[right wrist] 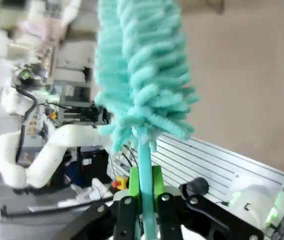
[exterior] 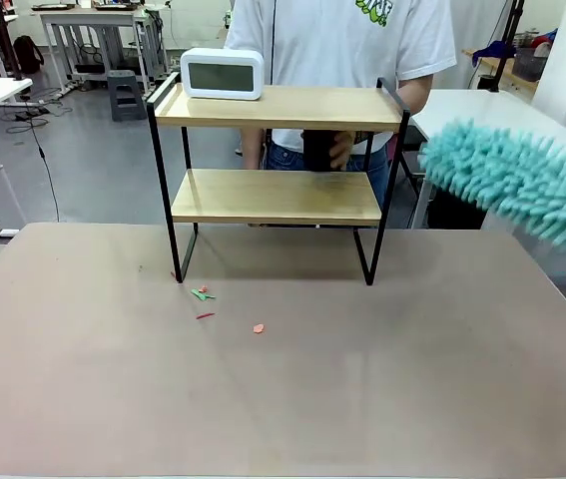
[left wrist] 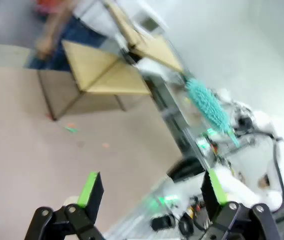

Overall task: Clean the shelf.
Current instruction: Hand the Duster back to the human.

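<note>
The shelf is standing at the far side of the tabletop, directly in front of a person, with a white digital clock sitting at the left end of its top board. The right gripper is holding its fingers clamped tight on the thin handle of a teal duster, whose fluffy head is hanging in the air to the right of the shelf, apart from it and tilted down toward the right. The step in hand appears to be the approach: the duster is not yet touching either board. The next move is likely calling for the head to be swung left and laid flat on a board without knocking the clock. The left gripper is hovering above the tabletop with its fingers spread wide and gripping nothing. Small coloured scraps are lying on the tabletop near the shelf's front left leg.
</note>
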Controlling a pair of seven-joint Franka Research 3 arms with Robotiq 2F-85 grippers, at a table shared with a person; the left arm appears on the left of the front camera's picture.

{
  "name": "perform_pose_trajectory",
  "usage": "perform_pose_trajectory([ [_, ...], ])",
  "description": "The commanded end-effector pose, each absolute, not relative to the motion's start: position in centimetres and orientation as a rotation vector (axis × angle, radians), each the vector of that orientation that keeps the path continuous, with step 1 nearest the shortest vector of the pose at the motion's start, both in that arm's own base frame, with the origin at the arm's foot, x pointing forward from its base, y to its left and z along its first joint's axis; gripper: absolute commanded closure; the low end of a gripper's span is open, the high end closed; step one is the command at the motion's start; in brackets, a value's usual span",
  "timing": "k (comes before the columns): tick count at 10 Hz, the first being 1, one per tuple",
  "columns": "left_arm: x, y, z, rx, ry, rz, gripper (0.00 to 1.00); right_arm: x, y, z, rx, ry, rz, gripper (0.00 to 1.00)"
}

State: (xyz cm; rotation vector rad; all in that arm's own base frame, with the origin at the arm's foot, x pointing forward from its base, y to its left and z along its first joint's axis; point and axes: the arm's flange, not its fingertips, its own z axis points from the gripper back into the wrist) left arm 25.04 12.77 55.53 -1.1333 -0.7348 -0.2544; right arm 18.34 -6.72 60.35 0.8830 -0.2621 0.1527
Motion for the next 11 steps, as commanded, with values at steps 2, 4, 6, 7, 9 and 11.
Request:
perform_pose_trajectory([
  [2, 24.9, 1.0, 57.9, -1.236, -0.523, -0.583, 0.0, 17.6, -1.1, 65.6, 0.865, -0.176, 0.687, 0.88],
  [4, 24.1, -9.0, 57.4, -1.254, -0.384, -0.747, 0.0, 18.3, 5.3, 63.9, 0.772, -0.018, 0.874, 0.88],
  [6, 23.5, -6.1, 58.3, -1.243, -0.427, -0.711, 0.0, 15.9, 4.1, 65.3, 0.801, -0.063, 0.775, 0.88],
  [7, 23.5, -6.1, 58.3, -1.243, -0.427, -0.711, 0.0, 15.9, 4.1, 65.3, 0.801, -0.063, 0.775, 0.88],
  [9, 23.6, -9.2, 57.7, -1.224, -0.354, -0.733, 0.0, 17.5, 7.4, 62.6, 0.836, -0.011, 0.966, 0.88],
  [11, 26.2, -13.1, 57.9, -1.238, -0.304, -0.833, 0.0, 21.3, 10.0, 63.7, 0.822, 0.126, 1.084, 0.88],
])
